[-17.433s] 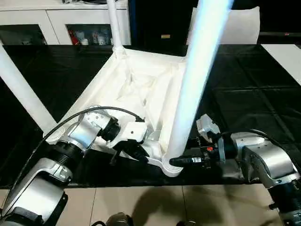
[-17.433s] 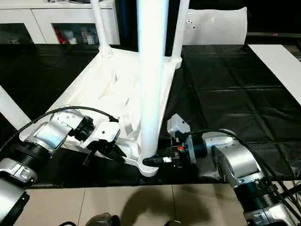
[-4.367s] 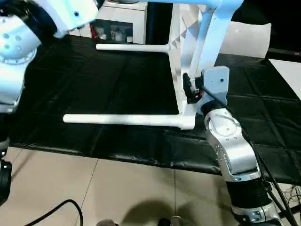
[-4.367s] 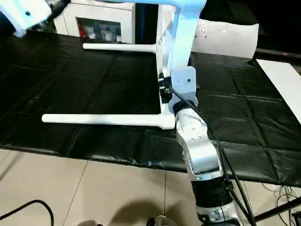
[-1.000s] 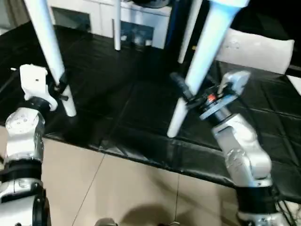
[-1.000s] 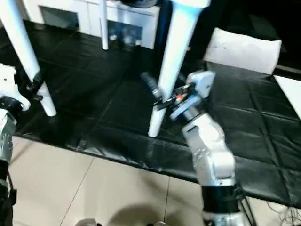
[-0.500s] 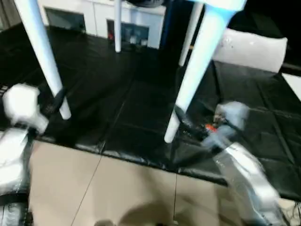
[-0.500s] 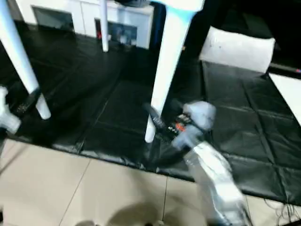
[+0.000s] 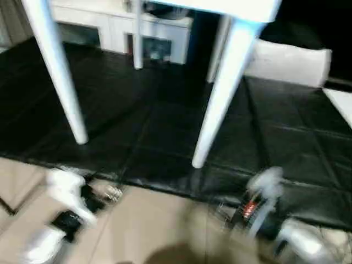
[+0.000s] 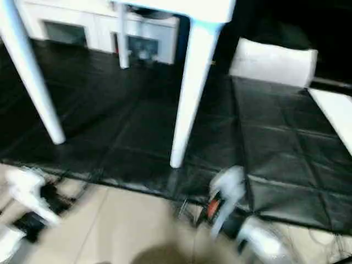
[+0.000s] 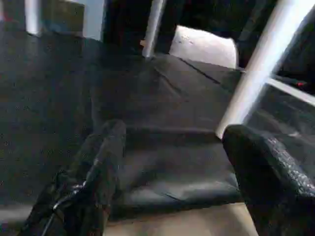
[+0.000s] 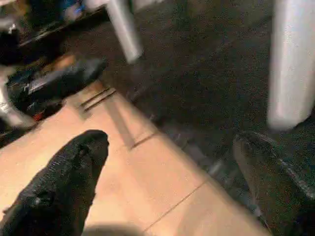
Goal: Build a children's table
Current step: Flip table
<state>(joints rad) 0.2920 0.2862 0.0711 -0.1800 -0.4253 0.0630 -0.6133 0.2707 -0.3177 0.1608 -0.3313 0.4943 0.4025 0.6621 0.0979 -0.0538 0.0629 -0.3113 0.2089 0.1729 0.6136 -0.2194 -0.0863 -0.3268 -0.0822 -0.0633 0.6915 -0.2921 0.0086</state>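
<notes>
Both hands (image 9: 82,206) off four legs (image 9: 217,102)

Setting: indoor robot test room or lab, furnished partly like a home. Evidence: low surface (image 9: 132,110) draped in black sheeting creased into squares, its front edge hanging over a beige tiled floor (image 9: 154,220); white cabinets (image 9: 104,30) with glass doors along the back wall, small blurred items behind the glass; white chair-back-like panel behind the sheeting's far edge; loose cables on the tiles at the floor's right edge (image 10: 324,236).
</notes>
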